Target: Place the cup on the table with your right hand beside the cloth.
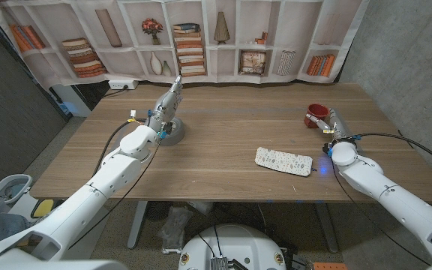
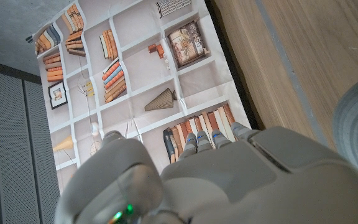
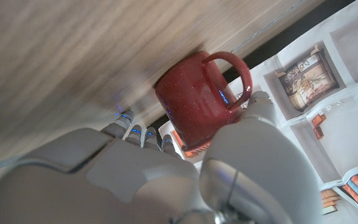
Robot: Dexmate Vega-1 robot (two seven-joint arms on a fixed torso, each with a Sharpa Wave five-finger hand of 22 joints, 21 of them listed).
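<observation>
One glossy dark-red ceramic cup (image 3: 199,99) sits between the open fingers of our right hand (image 1: 329,122); next we carry it toward seven o'clock, beside the speckled white cloth (image 1: 283,160) on the bench (image 1: 223,127).

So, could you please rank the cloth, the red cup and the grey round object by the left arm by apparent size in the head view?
Largest to smallest:
1. cloth
2. grey round object, partly hidden by the left arm
3. red cup, by the right hand

The last two look close, so their order is unsure.
</observation>
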